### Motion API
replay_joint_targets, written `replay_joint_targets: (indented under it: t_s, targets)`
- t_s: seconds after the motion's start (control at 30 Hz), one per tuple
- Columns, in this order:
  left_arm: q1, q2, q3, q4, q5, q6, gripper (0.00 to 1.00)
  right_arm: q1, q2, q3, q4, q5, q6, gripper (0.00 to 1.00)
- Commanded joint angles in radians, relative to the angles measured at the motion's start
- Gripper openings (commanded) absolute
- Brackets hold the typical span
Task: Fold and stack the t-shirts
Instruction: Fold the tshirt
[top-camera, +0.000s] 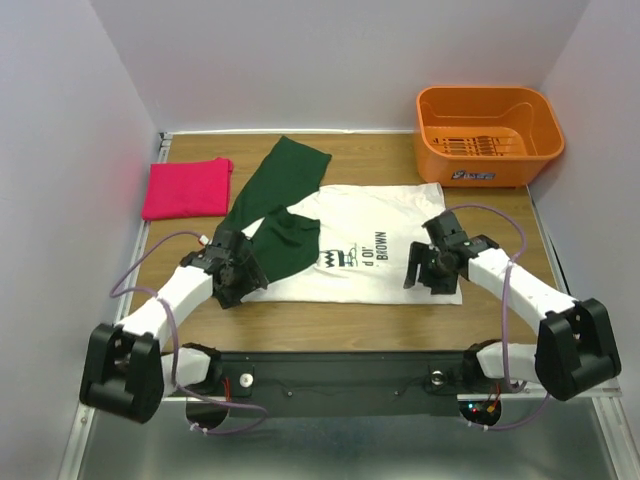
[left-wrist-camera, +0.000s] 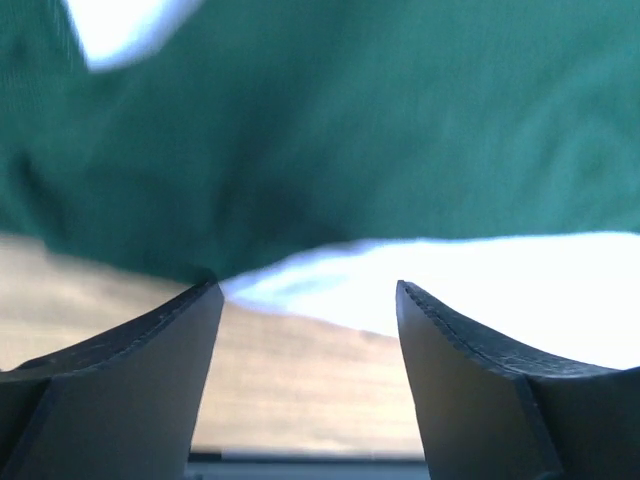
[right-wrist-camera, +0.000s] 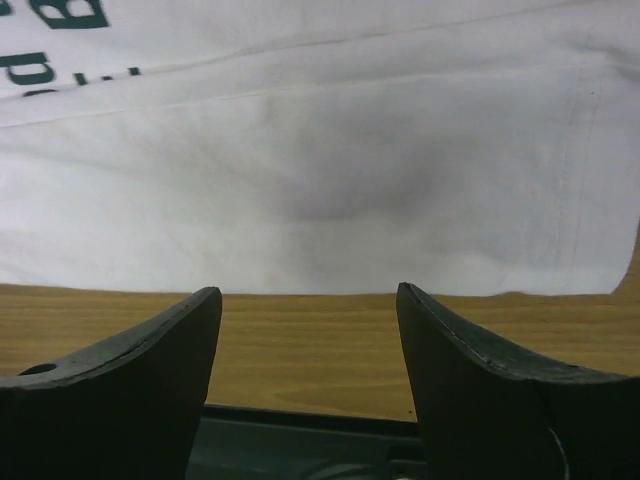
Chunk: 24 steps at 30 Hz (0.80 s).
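Room: white walls around your wooden table, orange basket far right | Shirts: pink shirt folded far left; white shirt flat mid-table, one green sleeve folded onto it | Arms: your left gripper low at that sleeve, right gripper at the near-right hem, elbows out, both released, jaws apart, holding nothing
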Motion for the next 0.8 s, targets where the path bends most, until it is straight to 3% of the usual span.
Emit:
replay_joint_targets:
  t_s: [0.0, 0.13, 0.27, 0.4, 0.5, 0.63, 0.77]
  targets:
    - [-0.004, -0.182, 0.004, -0.119, 0.038, -0.055, 0.84, -0.005, -0.056, 0.093, -0.063, -0.046, -0.022, 0.77]
    - [-0.005, -0.224, 0.090, -0.153, -0.047, -0.026, 0.84, 0.029, -0.034, 0.195, 0.000, -0.074, -0.092, 0.72]
    - [-0.011, -0.130, 0.191, -0.130, -0.112, 0.029, 0.83, 0.108, 0.084, 0.270, 0.053, -0.084, -0.117, 0.69]
    - [-0.010, 0.005, 0.325, -0.102, -0.219, 0.115, 0.81, 0.280, 0.231, 0.401, 0.098, -0.020, -0.122, 0.68]
    - [0.002, 0.020, 0.395, -0.040, -0.305, 0.147, 0.81, 0.409, 0.372, 0.504, 0.149, 0.032, -0.137, 0.68]
    - [0.059, -0.001, 0.376, 0.045, -0.383, 0.185, 0.81, 0.562, 0.551, 0.729, 0.155, 0.101, -0.239, 0.67]
    - [0.151, -0.070, 0.314, 0.108, -0.449, 0.241, 0.81, 0.632, 0.694, 0.876, 0.158, 0.115, -0.321, 0.67]
